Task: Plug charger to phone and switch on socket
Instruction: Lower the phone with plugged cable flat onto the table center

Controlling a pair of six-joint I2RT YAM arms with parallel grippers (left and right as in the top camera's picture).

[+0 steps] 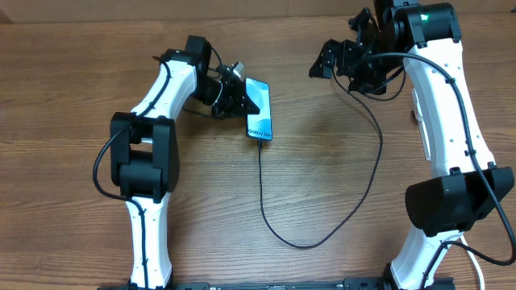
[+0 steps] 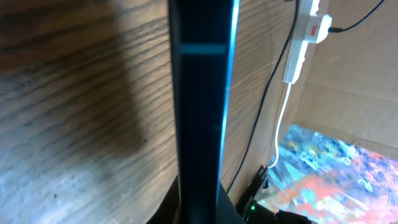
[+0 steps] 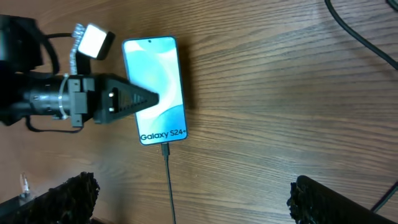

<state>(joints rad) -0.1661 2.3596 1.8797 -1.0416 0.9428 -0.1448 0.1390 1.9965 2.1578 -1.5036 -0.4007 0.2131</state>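
Our left hand point(image 1: 242, 101) pinches the slim blue-screened phone point(image 1: 260, 121); our spread right hand point(image 1: 334, 60) should squarely press the white socket's point(image 2: 305, 43) red switch point(image 2: 318, 26).

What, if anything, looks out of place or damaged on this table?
Nothing stands out. The phone is held intact above the wood, slightly askew, with the left pincer shut on its long edge, one finger over the screen. The charger sits in its bottom port and loops loosely; nothing is spilled.

The phone point(image 3: 158, 68) (screen up) is held in the air, the charger point(image 1: 262, 193) plugged into its bottom edge.
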